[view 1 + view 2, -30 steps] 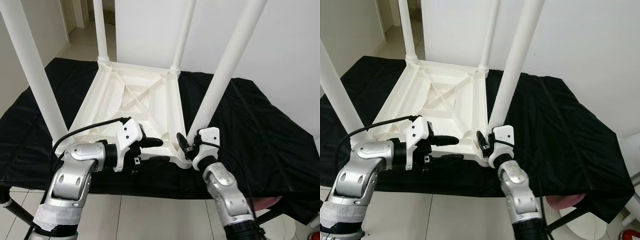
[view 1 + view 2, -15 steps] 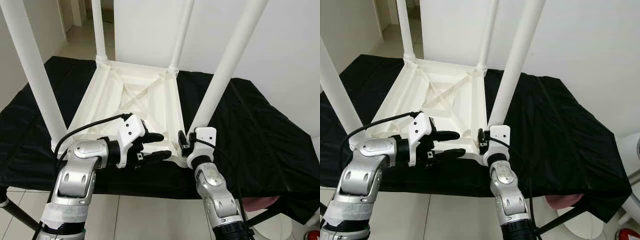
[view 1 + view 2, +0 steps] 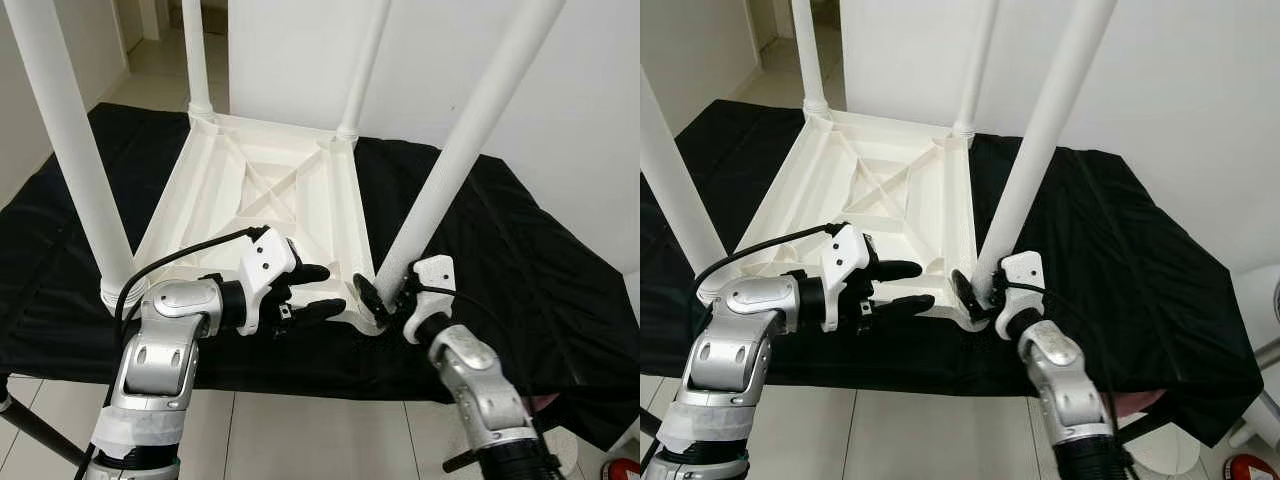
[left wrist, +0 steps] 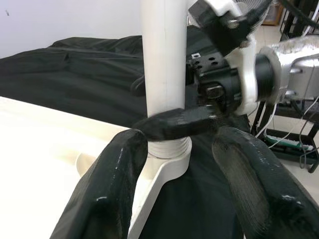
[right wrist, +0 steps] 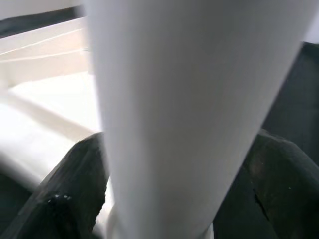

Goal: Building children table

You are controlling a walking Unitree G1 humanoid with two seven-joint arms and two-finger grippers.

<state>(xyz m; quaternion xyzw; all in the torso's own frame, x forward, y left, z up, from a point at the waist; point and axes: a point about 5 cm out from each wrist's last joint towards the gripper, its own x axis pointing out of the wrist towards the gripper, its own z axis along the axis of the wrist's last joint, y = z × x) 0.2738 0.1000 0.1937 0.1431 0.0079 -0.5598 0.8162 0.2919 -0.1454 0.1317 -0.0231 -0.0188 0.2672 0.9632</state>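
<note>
A white children's table point(image 3: 260, 190) lies upside down on a black cloth, its four legs pointing up. My right gripper point(image 3: 385, 295) is open around the base of the near right leg point(image 3: 460, 170), just above its collar; one finger point(image 4: 179, 122) crosses the leg point(image 4: 164, 59), and both fingers flank the leg point(image 5: 184, 99) in the right wrist view. My left gripper point(image 3: 318, 290) is open at the table's near edge, a short way left of that leg, holding nothing.
The black cloth point(image 3: 520, 260) covers the work surface and hangs over its near edge. Other legs stand at near left point(image 3: 70, 150), far left point(image 3: 195, 50) and far right point(image 3: 365, 60). A white wall is behind and tiled floor below. A red object point(image 3: 1255, 467) lies on the floor.
My right forearm has swung out to the right while its gripper stays at the leg's base. The left gripper has edged slightly toward the leg. The view has shifted a little.
</note>
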